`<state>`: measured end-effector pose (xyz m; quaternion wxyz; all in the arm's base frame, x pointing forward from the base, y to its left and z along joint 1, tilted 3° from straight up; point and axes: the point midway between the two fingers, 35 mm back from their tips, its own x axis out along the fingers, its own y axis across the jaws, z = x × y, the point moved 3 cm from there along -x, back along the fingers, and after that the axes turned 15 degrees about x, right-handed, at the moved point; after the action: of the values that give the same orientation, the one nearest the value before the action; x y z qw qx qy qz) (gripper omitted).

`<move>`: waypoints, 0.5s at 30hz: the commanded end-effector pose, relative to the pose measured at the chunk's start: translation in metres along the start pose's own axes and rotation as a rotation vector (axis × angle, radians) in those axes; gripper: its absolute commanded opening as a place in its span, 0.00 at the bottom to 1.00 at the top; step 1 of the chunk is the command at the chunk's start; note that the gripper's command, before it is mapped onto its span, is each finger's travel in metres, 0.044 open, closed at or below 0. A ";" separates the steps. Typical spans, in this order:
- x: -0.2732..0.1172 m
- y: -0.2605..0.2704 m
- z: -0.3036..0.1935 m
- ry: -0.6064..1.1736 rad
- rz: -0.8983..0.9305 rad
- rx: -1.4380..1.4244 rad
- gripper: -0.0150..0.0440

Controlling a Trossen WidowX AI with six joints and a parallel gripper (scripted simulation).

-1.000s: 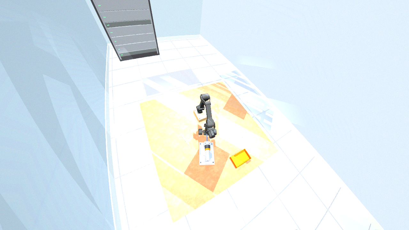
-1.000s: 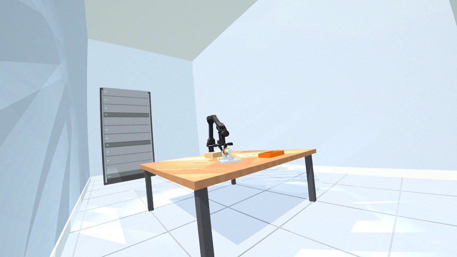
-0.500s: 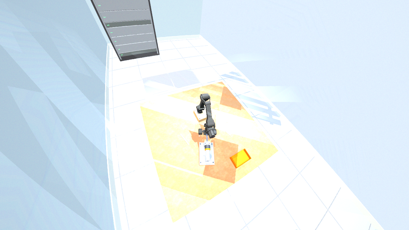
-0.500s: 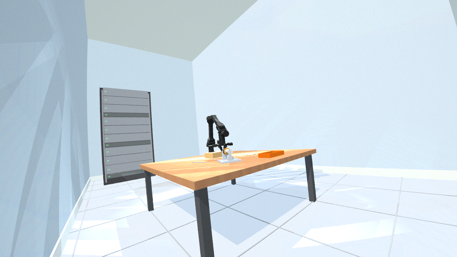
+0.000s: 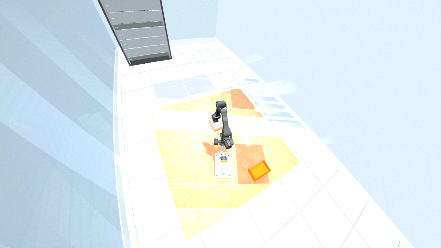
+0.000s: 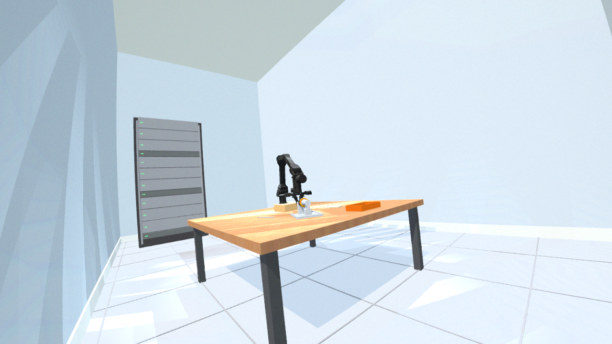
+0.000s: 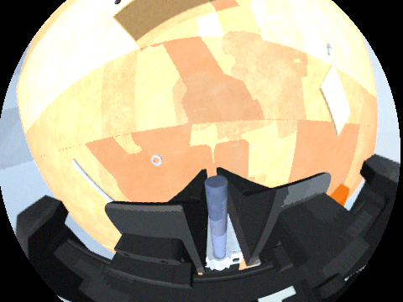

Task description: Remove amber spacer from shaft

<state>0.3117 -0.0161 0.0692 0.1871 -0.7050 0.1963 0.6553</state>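
Note:
My gripper (image 5: 222,144) (image 6: 298,200) (image 7: 211,173) is shut on the blue-grey shaft (image 5: 223,149) (image 7: 217,205), its fingers on both sides of the shaft near its free end. The shaft runs to a white fixture on a base plate (image 5: 218,173) (image 6: 314,214). The amber spacer (image 5: 223,160) (image 6: 300,202) is up in the fixture, between a dark ring part (image 5: 223,157) and the big white housing block (image 5: 223,169) (image 6: 307,204). The shaft's inner end and the edges between the other spacers cannot be made out.
An orange tray (image 5: 254,178) (image 6: 357,208) (image 7: 340,195) lies to the fixture's right. A white card (image 5: 246,140) (image 7: 335,101), a thin pale rod (image 5: 199,150) (image 6: 266,217) (image 7: 90,179) and a small ring (image 7: 152,159) lie on the table. The arm stands on a wooden block (image 5: 217,128) (image 6: 282,208).

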 end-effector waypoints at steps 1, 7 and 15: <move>-0.001 0.000 0.002 -0.002 -0.002 0.003 0.25; -0.001 0.000 0.002 -0.002 -0.002 0.003 0.25; -0.001 0.001 0.003 -0.003 -0.002 0.003 0.25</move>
<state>0.3102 -0.0157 0.0691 0.1871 -0.7050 0.1964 0.6553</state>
